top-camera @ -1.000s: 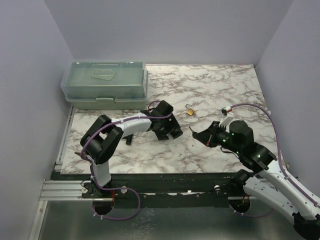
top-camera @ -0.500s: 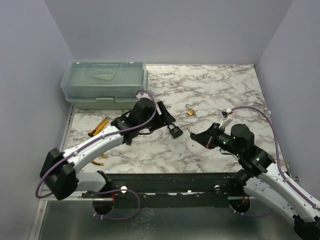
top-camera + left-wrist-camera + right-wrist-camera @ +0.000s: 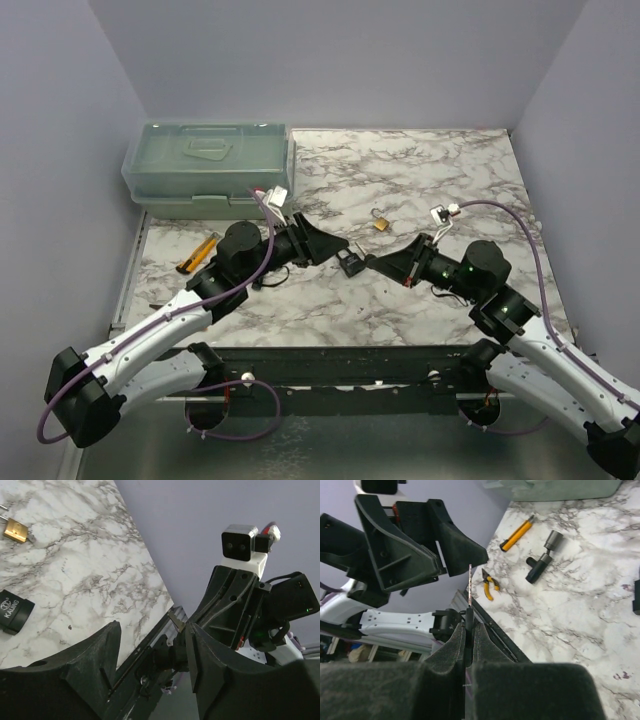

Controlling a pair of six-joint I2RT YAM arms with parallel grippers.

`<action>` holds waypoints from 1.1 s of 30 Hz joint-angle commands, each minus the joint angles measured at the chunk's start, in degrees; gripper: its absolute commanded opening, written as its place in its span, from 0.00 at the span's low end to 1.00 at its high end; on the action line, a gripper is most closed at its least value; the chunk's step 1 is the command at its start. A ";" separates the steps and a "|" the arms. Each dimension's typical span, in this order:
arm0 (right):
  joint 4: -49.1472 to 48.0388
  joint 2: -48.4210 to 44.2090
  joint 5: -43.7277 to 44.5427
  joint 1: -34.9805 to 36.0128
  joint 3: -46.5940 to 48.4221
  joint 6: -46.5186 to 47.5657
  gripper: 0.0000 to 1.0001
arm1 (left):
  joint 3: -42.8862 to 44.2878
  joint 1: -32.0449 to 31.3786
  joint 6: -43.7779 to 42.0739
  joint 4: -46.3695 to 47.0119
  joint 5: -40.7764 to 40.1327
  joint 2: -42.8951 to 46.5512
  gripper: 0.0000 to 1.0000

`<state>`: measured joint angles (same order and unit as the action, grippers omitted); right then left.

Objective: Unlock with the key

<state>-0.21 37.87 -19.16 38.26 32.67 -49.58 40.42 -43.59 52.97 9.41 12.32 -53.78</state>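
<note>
The key [image 3: 469, 596] has a black head pinched between my right gripper's [image 3: 469, 625] shut fingers, and its thin metal blade sticks out ahead. In the top view my right gripper [image 3: 381, 264] hangs just right of the black padlock [image 3: 350, 263], which lies on the marble table [image 3: 430, 180]. My left gripper [image 3: 330, 244] is open and empty, just left of the padlock and facing the right gripper. In the left wrist view the key blade [image 3: 176, 621] shows between the open left gripper's [image 3: 152, 632] fingers, and the black padlock [image 3: 15, 613] lies at the left.
A small brass padlock [image 3: 381, 221] lies behind the black one. A pale green toolbox [image 3: 210, 170] stands at the back left. A yellow-handled screwdriver [image 3: 517, 534], yellow pliers [image 3: 490, 584] and a black T-shaped piece [image 3: 542, 558] lie on the table's left part.
My left arm has lifted its open gripper well above the black padlock, which still lies on the table. My right gripper has moved left with the key.
</note>
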 commanded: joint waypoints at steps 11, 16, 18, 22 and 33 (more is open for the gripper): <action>-6.36 0.59 -4.23 0.19 0.91 -4.01 0.00 | -0.47 0.11 2.28 14.14 8.30 -1.59 0.55; -8.50 1.48 -5.56 0.17 0.65 -4.36 0.00 | -0.56 0.14 2.95 14.61 8.51 -3.81 0.52; -8.85 1.76 -6.13 0.14 0.58 -4.35 0.00 | -0.62 0.06 3.35 15.86 8.68 -4.76 0.51; -9.84 2.12 -7.13 0.10 -0.03 -4.31 0.00 | 0.97 0.08 3.27 17.08 9.76 -7.15 0.41; -8.28 4.11 -3.43 0.15 0.53 0.19 0.01 | 3.26 0.14 11.45 8.38 5.59 -10.06 0.00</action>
<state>-8.05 40.88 -23.64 38.04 32.45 -52.69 42.13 -43.44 60.75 25.10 21.80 -63.46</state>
